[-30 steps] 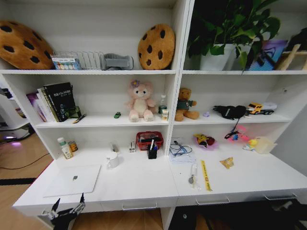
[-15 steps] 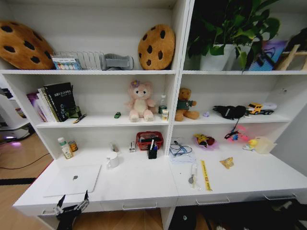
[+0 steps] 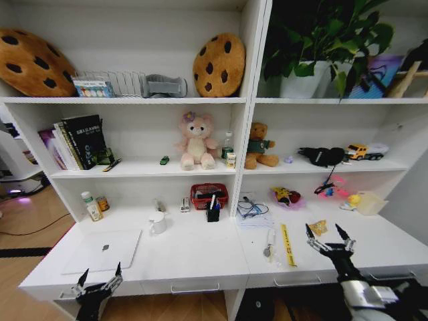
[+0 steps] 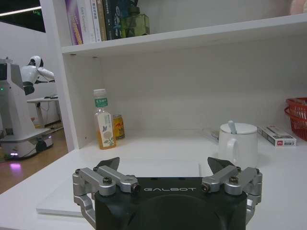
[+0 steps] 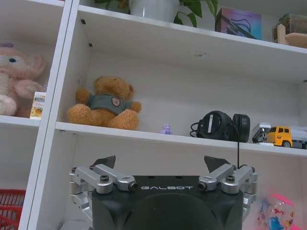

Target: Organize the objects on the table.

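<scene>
The silver laptop (image 3: 103, 251) lies shut at the left end of the long white table (image 3: 194, 253). My left gripper (image 3: 101, 273) hovers open at the table's front edge, just before the laptop (image 4: 53, 203), fingers spread with nothing between them (image 4: 164, 162). My right gripper (image 3: 324, 233) is open above the table's right half, near a yellow strip (image 3: 287, 245); it faces the shelves (image 5: 159, 160). A tiny green piece (image 3: 164, 160) and a slim pen (image 3: 111, 164) lie on the middle shelf. A white-capped bottle (image 3: 88, 206) stands at the back left.
A white mug (image 3: 157, 223), a red basket (image 3: 208, 195) and a black pen holder (image 3: 212, 212) stand to the right of the laptop. Cables (image 3: 251, 208), a snack packet (image 3: 316, 227) and toys (image 3: 286, 196) lie on the right. A pink plush (image 3: 195, 142) and a brown bear (image 5: 103, 103) sit on the shelf.
My right gripper has come up into view over the right part of the table. The left gripper has edged up towards the laptop's front edge, still open.
</scene>
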{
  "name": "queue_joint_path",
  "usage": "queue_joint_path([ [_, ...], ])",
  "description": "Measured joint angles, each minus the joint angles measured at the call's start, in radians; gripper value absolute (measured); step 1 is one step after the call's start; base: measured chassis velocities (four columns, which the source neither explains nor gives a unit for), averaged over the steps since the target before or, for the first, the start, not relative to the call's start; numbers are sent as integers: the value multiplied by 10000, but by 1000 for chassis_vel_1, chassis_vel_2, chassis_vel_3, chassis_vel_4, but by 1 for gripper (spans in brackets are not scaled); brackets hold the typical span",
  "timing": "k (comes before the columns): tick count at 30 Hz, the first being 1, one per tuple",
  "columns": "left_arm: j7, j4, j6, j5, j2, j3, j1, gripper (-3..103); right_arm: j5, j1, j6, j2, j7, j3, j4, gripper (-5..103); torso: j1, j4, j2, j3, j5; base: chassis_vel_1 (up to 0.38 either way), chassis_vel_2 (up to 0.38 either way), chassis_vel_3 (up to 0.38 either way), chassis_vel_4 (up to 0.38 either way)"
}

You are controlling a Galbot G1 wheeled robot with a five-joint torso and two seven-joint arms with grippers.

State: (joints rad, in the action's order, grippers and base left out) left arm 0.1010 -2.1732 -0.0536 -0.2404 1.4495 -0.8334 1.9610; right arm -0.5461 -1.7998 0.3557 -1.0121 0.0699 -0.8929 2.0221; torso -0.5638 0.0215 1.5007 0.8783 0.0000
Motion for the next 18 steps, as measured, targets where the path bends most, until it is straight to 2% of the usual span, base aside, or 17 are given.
queue_joint_path([
  [10, 0, 140, -22, -81, -35, -52, -43, 100, 124, -36, 65, -250, -6, 197, -299, 100, 0, 0, 1, -1, 0, -21, -23, 21, 30],
  [18, 5, 274, 8, -99, -58, -33, -46, 100, 127, 154, 120, -273, -16, 354, -504, 100, 0, -3, 1, -1, -4, -180, -159, 165, 172],
])
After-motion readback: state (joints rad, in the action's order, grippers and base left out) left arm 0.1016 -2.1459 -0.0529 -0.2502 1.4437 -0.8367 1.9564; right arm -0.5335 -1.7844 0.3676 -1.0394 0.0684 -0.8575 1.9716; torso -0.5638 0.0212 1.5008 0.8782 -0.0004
